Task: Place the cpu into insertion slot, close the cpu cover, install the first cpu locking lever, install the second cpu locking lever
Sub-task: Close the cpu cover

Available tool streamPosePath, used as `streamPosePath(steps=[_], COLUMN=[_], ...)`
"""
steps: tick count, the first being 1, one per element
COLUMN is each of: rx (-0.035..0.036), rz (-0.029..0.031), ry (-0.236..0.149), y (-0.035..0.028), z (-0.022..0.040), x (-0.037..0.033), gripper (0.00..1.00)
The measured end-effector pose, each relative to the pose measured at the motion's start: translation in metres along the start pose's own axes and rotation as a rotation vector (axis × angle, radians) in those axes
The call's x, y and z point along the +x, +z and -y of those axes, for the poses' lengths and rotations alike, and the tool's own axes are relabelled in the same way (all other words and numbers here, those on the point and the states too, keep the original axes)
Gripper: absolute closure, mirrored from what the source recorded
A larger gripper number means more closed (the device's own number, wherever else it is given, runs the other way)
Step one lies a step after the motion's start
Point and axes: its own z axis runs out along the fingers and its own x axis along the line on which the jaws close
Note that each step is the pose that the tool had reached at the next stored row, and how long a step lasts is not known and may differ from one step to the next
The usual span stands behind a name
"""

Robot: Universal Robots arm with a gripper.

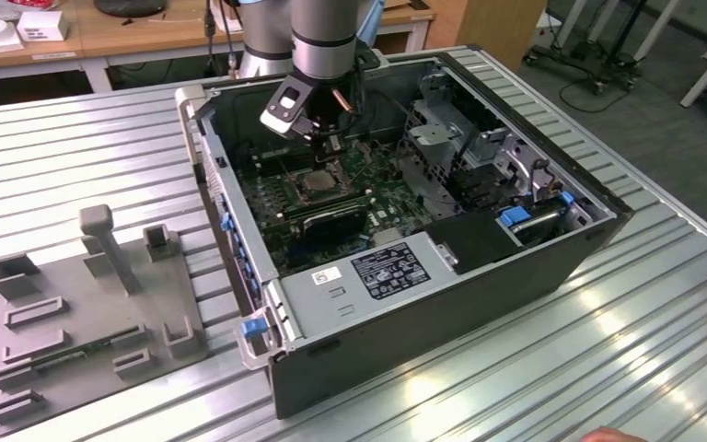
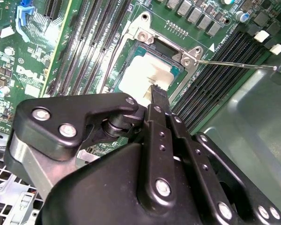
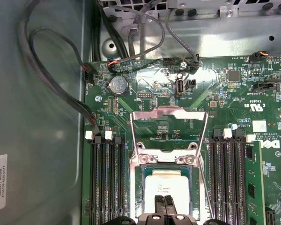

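The cpu (image 3: 164, 186) lies flat in the insertion slot (image 3: 139, 187) on the green motherboard, its silvery top bright in the second wrist view (image 2: 140, 75). The cpu cover (image 3: 168, 114) stands open, swung back from its hinges away from the slot. Two thin wire locking levers (image 3: 132, 136) (image 3: 205, 136) are unlatched, and one lever (image 2: 234, 63) sticks out sideways over the memory slots. My gripper (image 3: 165, 202) (image 2: 154, 91) is shut, its tips together just over the cpu's near edge, with nothing seen between them. In the exterior view, the gripper (image 1: 318, 158) hangs inside the open computer case over the slot (image 1: 317, 184).
Long black memory slots (image 3: 103, 183) (image 3: 229, 178) flank the socket. Black cables (image 3: 61, 89) loop along the case wall (image 3: 33, 140). A drive cage (image 1: 452, 147) fills the case's side at the exterior view's right. A grey fixture (image 1: 84, 313) sits on the table (image 1: 648, 304) at the exterior view's left.
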Motion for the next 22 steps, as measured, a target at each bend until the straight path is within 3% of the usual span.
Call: streamPosePath(steps=[7, 15, 22], rx=[0.0000, 0.0001, 0.0000], rz=[-0.0007, -0.0006, -0.0007], ry=[0.000, 0.000, 0.000], y=[-0.0003, -0.0086, -0.0109], z=[0.0000, -0.0004, -0.0006], x=[0.0000, 0.0004, 0.0005], gripper=[0.89, 0.89, 0.89])
